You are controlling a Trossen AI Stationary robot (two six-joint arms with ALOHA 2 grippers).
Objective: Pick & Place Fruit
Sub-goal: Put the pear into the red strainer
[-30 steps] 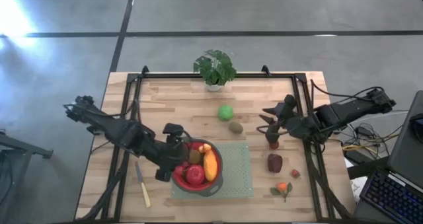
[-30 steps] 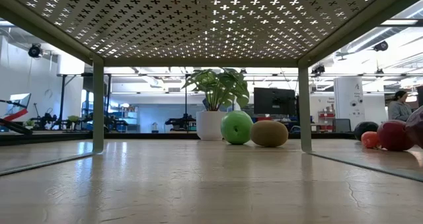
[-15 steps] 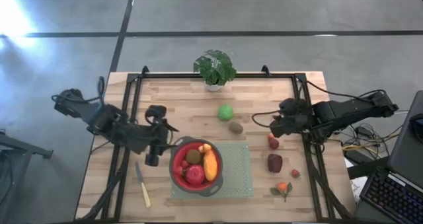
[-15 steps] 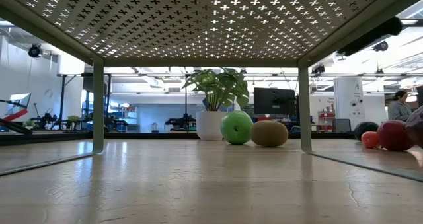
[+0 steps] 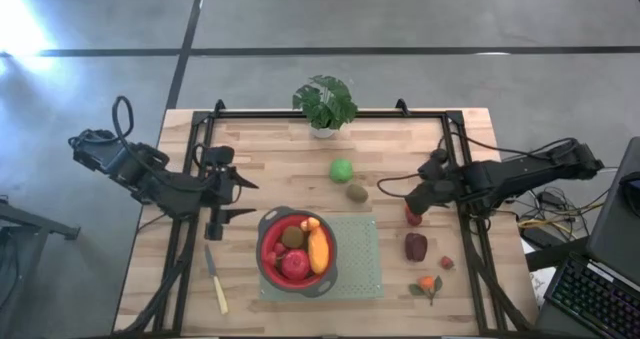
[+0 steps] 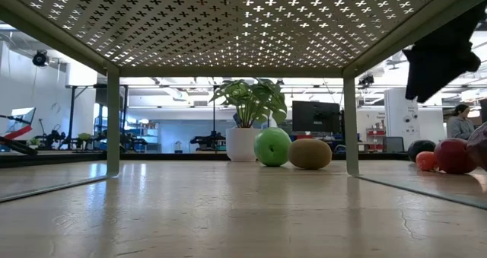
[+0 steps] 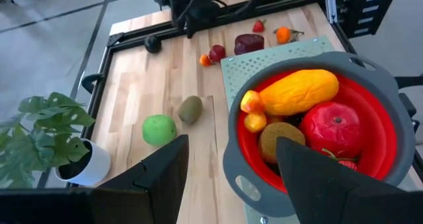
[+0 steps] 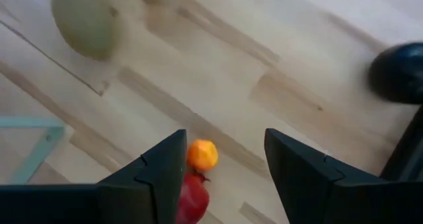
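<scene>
A red bowl [image 5: 295, 249] stands on a green mat and holds an orange elongated piece [image 7: 297, 92], a red apple [image 7: 334, 128], a kiwi [image 7: 277, 139] and small pieces. My left gripper [image 5: 243, 199] is open and hangs just left of the bowl. My right gripper [image 5: 416, 207] is open above a tiny orange piece [image 8: 201, 155] and a small red piece [image 8: 192, 201]; both lie on the table between its fingers. A green ball [image 5: 342, 169], a kiwi [image 5: 356, 192], a dark-red lump [image 5: 415, 246] and two tiny pieces [image 5: 428, 283] also rest on the table.
A potted plant [image 5: 325, 104] stands at the far edge. A pale-handled knife [image 5: 215, 279] lies left of the bowl near the front. Black frame rails [image 5: 195, 179] run along the table's sides. Bare wood lies between bowl and plant. A person [image 6: 460, 121] shows far off.
My left gripper has drawn back from the bowl's left rim, moving toward the table's left and far edges, and stays open. My right gripper has come down over the small red and orange pieces; it now shows in the low view's upper right.
</scene>
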